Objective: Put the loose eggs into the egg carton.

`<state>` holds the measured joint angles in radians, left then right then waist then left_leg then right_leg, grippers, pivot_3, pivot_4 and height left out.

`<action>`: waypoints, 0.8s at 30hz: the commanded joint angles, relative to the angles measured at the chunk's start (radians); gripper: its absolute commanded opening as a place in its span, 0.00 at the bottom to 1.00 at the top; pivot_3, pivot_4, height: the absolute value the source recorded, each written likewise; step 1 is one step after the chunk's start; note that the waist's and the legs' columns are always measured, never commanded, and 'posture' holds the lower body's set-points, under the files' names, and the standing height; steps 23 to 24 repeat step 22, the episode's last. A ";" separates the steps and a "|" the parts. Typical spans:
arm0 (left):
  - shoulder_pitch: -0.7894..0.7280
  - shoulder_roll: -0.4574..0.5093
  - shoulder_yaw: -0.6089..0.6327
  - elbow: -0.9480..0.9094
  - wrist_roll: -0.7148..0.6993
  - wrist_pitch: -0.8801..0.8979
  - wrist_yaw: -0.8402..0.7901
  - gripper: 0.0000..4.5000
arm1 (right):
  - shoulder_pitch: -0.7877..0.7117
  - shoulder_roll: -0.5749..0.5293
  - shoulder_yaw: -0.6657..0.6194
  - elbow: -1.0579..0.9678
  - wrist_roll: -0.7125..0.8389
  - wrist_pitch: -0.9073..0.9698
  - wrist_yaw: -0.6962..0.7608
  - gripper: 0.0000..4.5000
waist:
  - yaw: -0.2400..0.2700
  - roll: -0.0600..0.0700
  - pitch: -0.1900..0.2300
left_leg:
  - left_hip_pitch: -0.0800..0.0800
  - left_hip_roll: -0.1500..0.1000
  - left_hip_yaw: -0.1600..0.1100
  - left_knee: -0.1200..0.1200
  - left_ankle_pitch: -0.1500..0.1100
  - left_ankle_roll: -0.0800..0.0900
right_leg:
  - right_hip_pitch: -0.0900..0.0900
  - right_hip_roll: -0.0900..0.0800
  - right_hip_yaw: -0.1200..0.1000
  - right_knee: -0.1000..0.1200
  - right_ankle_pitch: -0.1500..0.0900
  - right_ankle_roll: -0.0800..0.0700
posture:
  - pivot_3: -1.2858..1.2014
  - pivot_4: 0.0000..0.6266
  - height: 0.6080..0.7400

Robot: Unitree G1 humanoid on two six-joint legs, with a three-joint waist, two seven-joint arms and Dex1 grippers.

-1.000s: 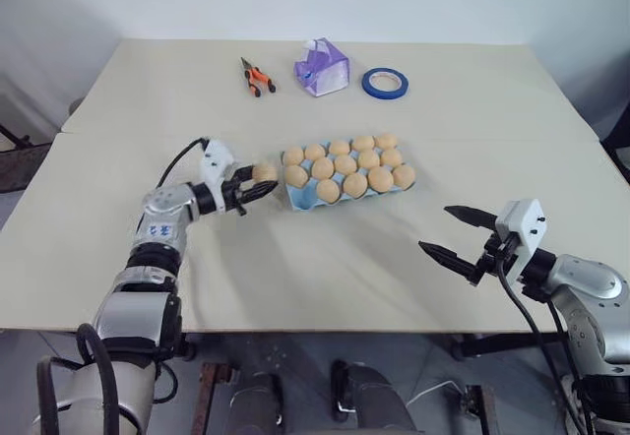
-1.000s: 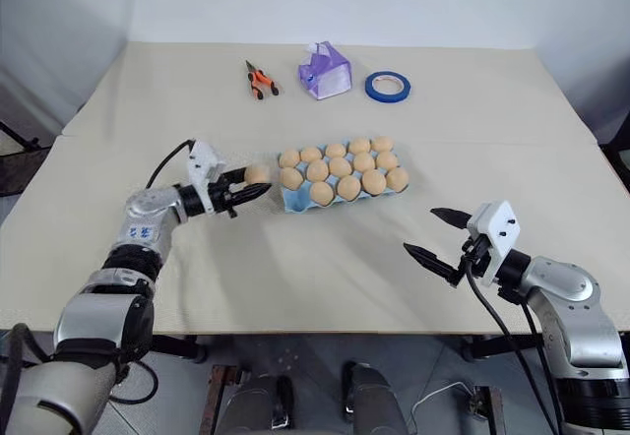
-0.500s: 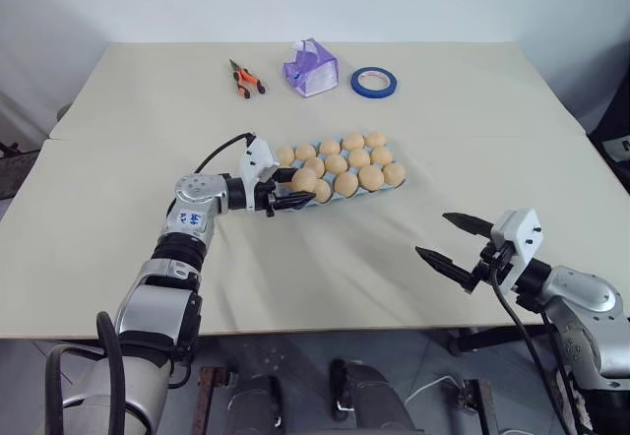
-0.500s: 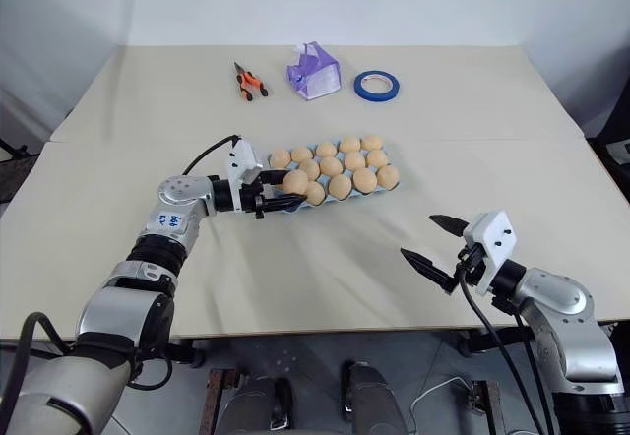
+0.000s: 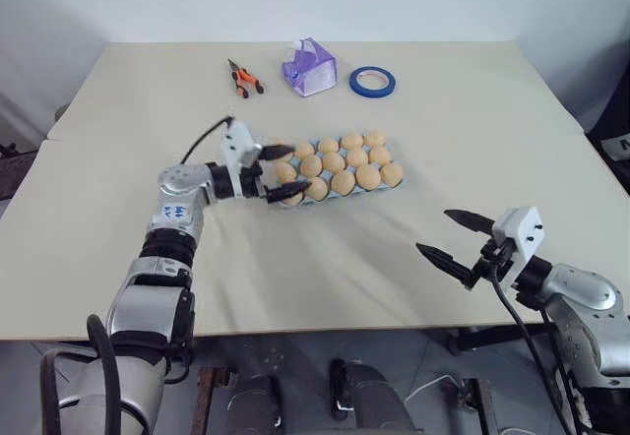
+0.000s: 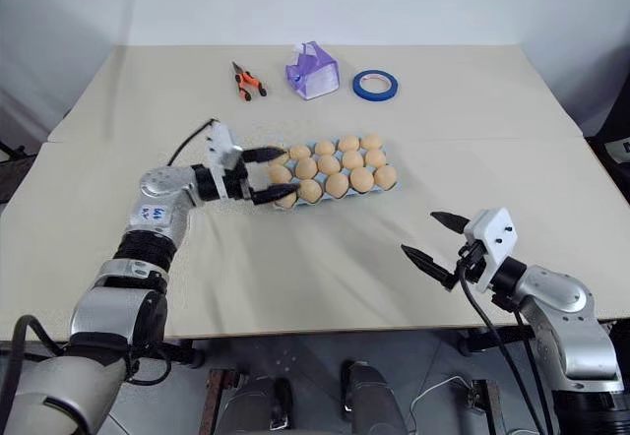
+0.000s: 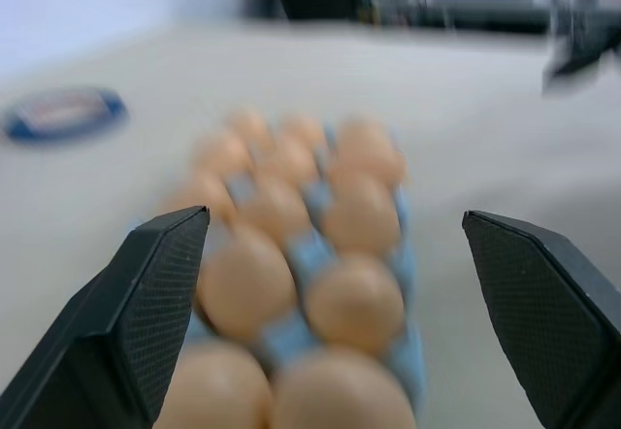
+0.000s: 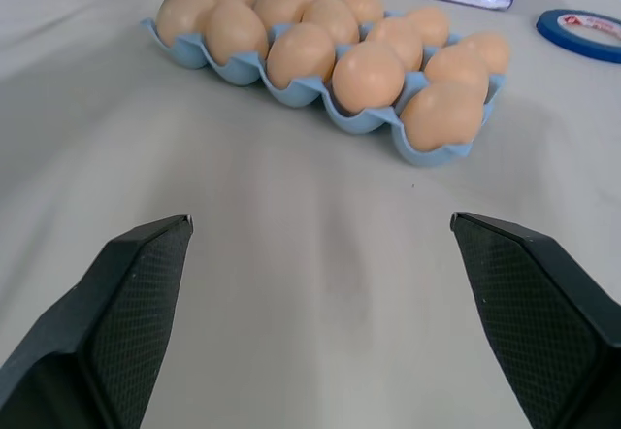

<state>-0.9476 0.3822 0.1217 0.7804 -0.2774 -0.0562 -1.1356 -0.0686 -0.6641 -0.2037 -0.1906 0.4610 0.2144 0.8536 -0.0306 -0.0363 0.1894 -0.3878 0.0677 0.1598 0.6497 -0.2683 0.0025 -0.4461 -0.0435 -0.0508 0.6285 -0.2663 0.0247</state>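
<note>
Your egg carton [image 5: 340, 171] sits on the table [image 5: 325, 258] near its middle, a light blue tray lying at a slight slant, and it serves as the reference for everything below. The eggs [image 5: 335, 165] in it are tan-orange and fill its cups in rows; the right wrist view shows them seated upright, each in its own cup, with the blue rims visible between them. Your left gripper [image 5: 275, 170] is at the carton's left end, its jaws spread wide with one black finger on each side of that end and nothing between them; the left wrist view looks down the length of the carton with both fingers standing well apart. Whether either finger touches the tray cannot be told. Your right gripper [image 5: 451, 236] is well apart from the carton, off its right end and nearer the table's front edge, jaws spread wide and empty, pointing towards the carton. Beyond the carton, towards the table's far edge, lie three items in a line: orange-handled pliers [image 5: 242, 78], a purple-white folded box [image 5: 308, 67] and a roll of blue tape [image 5: 372, 82].
</note>
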 commanded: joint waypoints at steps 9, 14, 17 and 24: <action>0.394 0.314 0.144 -0.430 -0.167 0.223 -0.119 0.99 | -0.108 -0.037 0.000 0.117 -0.011 -0.058 0.109 1.00 | -0.004 0.000 0.000 | 0.003 0.003 0.001 0.000 0.003 -0.003 | 0.000 0.001 0.002 0.004 -0.001 -0.002 | 0.52 0.24 1.00; 0.536 0.387 0.162 -0.485 -0.190 0.245 -0.171 0.99 | -0.192 -0.033 0.043 0.212 -0.035 -0.089 0.178 1.00 | -0.001 0.000 0.000 | 0.003 0.002 0.001 0.000 0.003 -0.003 | 0.000 -0.002 0.001 0.002 -0.001 -0.003 | 0.52 0.24 1.00; 0.561 0.404 0.168 -0.485 -0.189 0.234 -0.172 0.99 | -0.250 -0.031 0.069 0.270 -0.051 -0.110 0.217 1.00 | 0.003 0.000 0.000 | 0.002 0.002 0.000 0.000 0.003 -0.004 | 0.000 -0.003 0.000 0.001 -0.001 -0.004 | 0.52 0.24 1.00; 0.562 0.398 0.172 -0.498 -0.201 0.241 -0.161 0.99 | -0.322 -0.028 0.093 0.338 -0.071 -0.134 0.254 1.00 | 0.002 0.000 0.000 | 0.002 0.001 0.001 -0.001 0.004 0.000 | 0.000 -0.004 0.000 0.000 0.000 -0.004 | 0.52 0.24 1.00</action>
